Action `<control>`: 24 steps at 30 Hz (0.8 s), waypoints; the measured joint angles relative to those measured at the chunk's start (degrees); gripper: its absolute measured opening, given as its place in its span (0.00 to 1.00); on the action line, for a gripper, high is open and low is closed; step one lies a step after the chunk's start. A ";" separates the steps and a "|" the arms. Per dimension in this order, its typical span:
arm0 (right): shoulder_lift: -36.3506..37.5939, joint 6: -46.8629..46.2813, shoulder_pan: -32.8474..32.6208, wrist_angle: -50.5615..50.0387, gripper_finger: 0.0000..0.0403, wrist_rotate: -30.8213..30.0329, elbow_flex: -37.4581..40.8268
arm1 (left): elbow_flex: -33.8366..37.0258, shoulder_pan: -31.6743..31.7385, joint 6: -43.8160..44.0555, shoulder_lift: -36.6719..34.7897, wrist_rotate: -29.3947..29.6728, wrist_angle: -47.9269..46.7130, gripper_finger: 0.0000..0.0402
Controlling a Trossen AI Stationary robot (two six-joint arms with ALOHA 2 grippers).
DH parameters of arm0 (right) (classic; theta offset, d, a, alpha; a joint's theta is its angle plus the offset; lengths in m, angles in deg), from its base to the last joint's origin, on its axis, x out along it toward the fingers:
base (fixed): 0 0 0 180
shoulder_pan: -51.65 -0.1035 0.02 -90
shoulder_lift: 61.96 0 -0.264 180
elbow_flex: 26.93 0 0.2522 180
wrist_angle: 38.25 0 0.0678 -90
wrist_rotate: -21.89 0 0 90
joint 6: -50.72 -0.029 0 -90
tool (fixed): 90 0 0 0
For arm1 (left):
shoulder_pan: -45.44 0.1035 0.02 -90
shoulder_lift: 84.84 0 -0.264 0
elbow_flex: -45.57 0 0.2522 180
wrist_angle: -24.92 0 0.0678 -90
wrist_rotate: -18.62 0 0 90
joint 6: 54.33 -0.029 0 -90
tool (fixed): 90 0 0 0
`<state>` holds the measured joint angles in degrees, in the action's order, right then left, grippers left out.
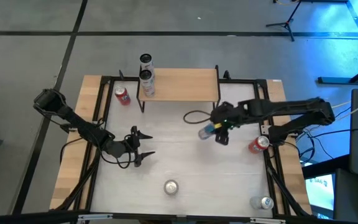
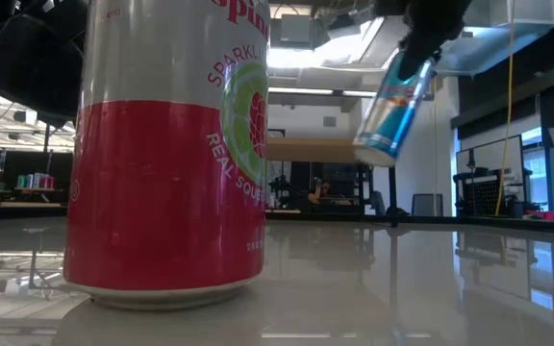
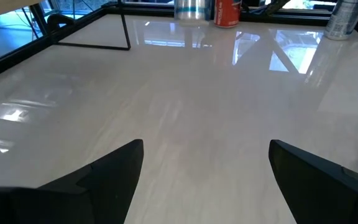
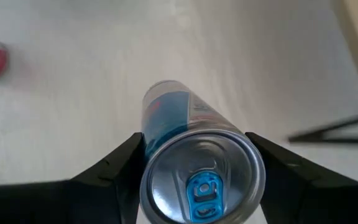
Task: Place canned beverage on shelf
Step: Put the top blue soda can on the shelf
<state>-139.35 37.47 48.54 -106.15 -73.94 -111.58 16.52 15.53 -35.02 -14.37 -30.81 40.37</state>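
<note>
A robotics lab: a pale glossy wood-edged tabletop (image 1: 185, 163) on grey concrete floor (image 1: 30, 56), a black tripod stand (image 1: 286, 23), lit computer monitors (image 1: 321, 186), and desks with screens (image 2: 493, 173) beyond

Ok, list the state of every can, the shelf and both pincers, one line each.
blue can: gripped, lifted, tilted, off the table.
right pincer: shut on the blue can.
left pincer: open, empty, low over the table.
shelf: two cans on its left end.
both cans on shelf: upright.
red can beside shelf: upright.
front-edge can: upright.
</note>
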 joint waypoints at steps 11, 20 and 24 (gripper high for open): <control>-14.92 7.57 -0.60 0.11 0.57 -1.51 -11.42 | 0.00 0.00 -0.02 0.00 0.02 0.40 0.84; -29.39 9.23 0.64 -7.43 0.58 -3.10 -23.17 | 0.00 0.00 0.00 0.00 0.02 0.40 0.84; -32.89 10.85 0.90 -7.52 0.58 -2.01 -24.29 | 0.00 0.00 0.00 0.00 0.02 0.40 0.84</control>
<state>-172.24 48.32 49.45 -113.67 -75.94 -135.87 16.52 15.53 -35.02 -14.37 -30.79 40.77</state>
